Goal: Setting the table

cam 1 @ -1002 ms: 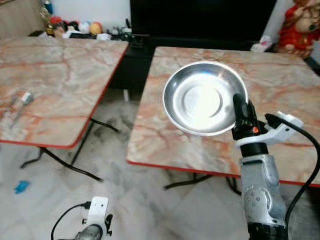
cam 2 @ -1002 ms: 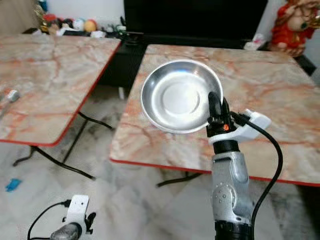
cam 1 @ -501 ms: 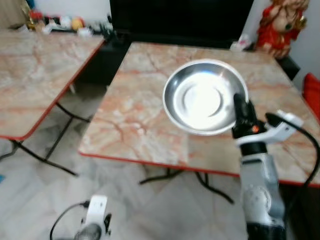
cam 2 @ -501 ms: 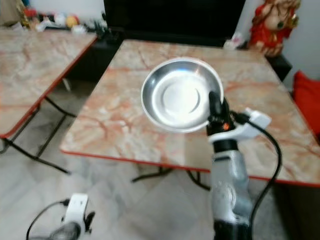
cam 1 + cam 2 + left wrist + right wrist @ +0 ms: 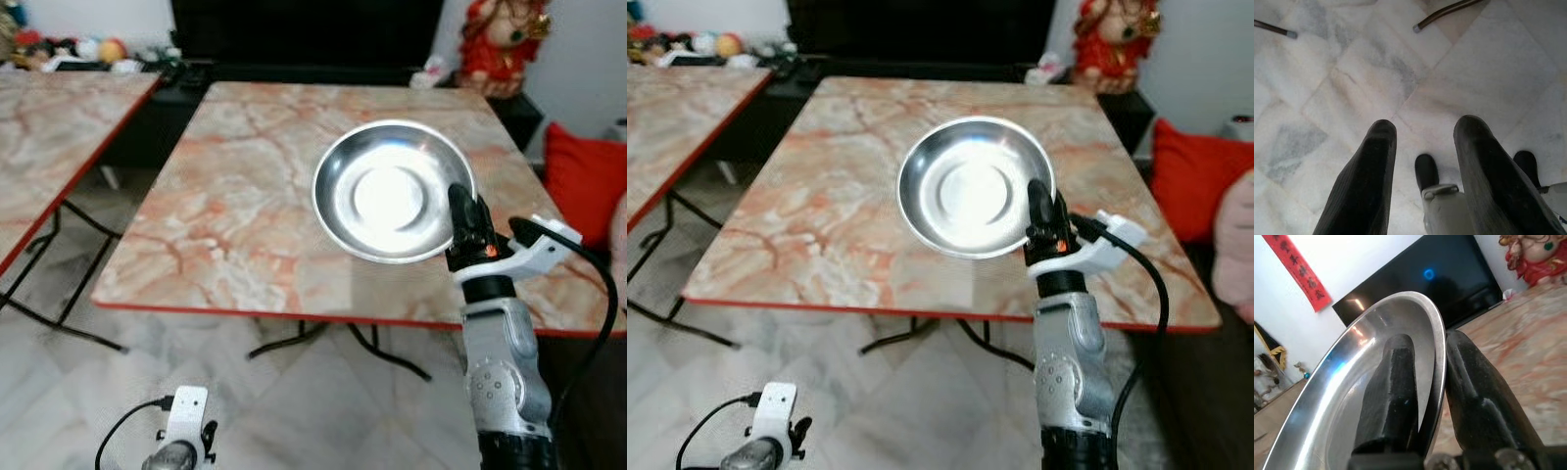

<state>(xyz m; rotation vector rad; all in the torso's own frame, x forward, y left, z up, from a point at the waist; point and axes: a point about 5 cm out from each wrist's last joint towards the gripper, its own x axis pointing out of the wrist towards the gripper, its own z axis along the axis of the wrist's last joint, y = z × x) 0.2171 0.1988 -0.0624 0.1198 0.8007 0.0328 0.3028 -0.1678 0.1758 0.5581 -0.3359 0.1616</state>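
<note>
A shiny steel plate (image 5: 390, 192) is held up above the marble-topped table (image 5: 245, 215), tilted toward me. My right gripper (image 5: 466, 217) is shut on its near right rim, one finger inside the bowl and one outside, as the right wrist view shows with the plate (image 5: 1352, 382) clamped between the fingers (image 5: 1474, 382). My left gripper (image 5: 1422, 147) hangs low at my left side over the floor, open with nothing between its fingers; its arm (image 5: 179, 441) is at the bottom left.
A second marble table (image 5: 49, 127) stands to the left with a gap between. A black TV (image 5: 304, 29) and a red figurine (image 5: 500, 44) are behind the table. A red cushion (image 5: 583, 181) lies at the right. The floor is pale marble tile (image 5: 294, 401).
The camera has swung to the right: the near table now sits centred and the left table has slid off to the side. The plate stays in the right gripper's hold.
</note>
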